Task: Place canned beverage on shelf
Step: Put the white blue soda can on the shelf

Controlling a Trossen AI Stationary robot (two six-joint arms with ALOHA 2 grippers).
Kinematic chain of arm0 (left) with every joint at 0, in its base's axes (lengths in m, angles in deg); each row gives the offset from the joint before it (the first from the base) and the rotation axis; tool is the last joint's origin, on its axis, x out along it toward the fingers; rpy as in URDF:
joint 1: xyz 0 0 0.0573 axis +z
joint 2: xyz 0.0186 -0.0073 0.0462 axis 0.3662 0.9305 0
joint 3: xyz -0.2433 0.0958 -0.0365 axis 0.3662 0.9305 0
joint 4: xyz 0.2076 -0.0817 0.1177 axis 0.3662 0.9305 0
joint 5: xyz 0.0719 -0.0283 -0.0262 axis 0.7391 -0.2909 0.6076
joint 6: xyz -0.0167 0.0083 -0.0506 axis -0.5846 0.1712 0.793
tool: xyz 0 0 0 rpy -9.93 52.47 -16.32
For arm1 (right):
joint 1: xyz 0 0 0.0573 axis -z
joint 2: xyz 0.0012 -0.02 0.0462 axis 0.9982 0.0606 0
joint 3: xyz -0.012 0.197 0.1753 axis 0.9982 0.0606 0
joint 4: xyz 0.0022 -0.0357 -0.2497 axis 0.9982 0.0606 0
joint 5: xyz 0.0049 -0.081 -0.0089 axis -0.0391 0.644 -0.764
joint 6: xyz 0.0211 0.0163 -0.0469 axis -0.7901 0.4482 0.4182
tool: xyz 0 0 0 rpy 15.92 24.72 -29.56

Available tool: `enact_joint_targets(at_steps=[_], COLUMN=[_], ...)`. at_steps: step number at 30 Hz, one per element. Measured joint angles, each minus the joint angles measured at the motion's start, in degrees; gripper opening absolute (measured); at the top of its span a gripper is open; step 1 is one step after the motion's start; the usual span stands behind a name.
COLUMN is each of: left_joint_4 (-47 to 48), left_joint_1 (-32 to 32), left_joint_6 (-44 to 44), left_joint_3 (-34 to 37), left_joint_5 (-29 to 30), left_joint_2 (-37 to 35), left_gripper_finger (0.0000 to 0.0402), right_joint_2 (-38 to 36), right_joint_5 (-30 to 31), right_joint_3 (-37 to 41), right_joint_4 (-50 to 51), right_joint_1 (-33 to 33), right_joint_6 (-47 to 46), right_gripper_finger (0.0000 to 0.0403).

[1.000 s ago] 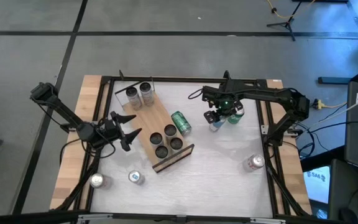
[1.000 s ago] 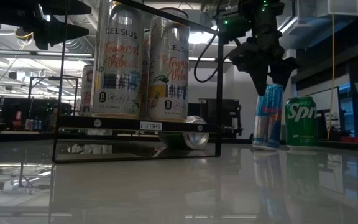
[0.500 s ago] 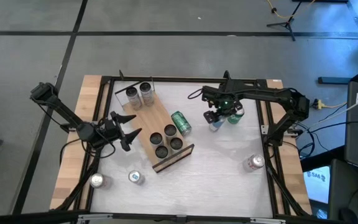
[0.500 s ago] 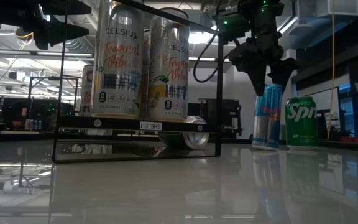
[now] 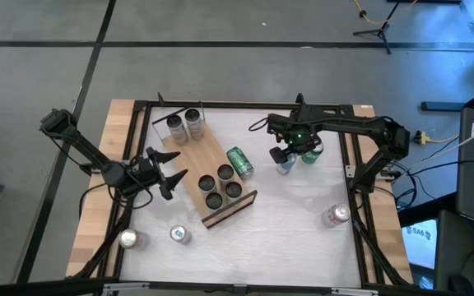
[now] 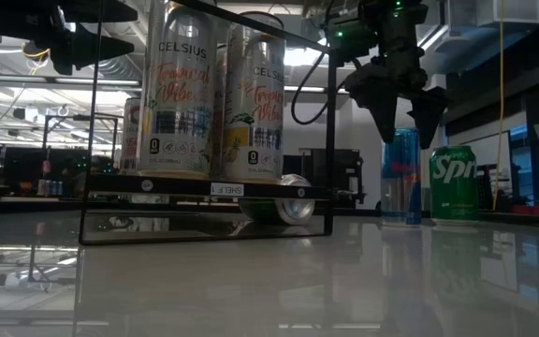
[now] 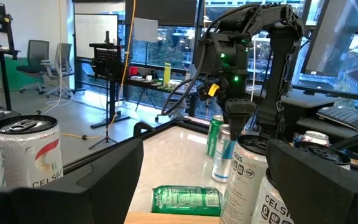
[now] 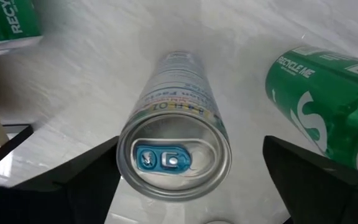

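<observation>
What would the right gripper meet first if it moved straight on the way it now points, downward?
The slim blue can standing directly beneath the right gripper; its open fingers would likely straddle the can's top.

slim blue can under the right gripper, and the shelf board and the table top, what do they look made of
Slim blue can: thin metal, likely aluminium; bare silvery lid with a blue pull tab, glossy printed wall.
Shelf: light wood by its pale tan face, matte, with dark edges.
Table top: unclear; a whitish, faintly streaked surface, polished enough to mirror the cans in the low view, perhaps laminate or stone.
</observation>
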Motion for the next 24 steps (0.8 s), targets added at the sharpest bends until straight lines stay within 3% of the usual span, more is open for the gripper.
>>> enact_joint_targets(at_steps=[8, 16, 20, 24], left_joint_4=[0.0, 0.0, 0.0, 0.0], left_joint_1=[0.0, 0.0, 0.0, 0.0], left_joint_6=[0.0, 0.0, 0.0, 0.0], left_joint_3=[0.0, 0.0, 0.0, 0.0], left_joint_5=[0.0, 0.0, 0.0, 0.0], left_joint_2=[0.0, 0.0, 0.0, 0.0], left_gripper_finger=[0.0332, 0.0332, 0.0332, 0.0332], right_joint_2=[-0.3, -0.4, -0.4, -0.4], right_joint_5=[0.0, 0.1, 0.1, 0.0], right_joint_3=[-0.9, -7.6, -12.1, -17.2], right_joint_4=[0.9, 1.0, 1.5, 4.4], right_joint_1=[0.0, 0.0, 0.0, 0.0], right_joint_6=[0.8, 3.4, 8.8, 19.9], right_gripper_finger=[0.0372, 0.0372, 0.0372, 0.0372])
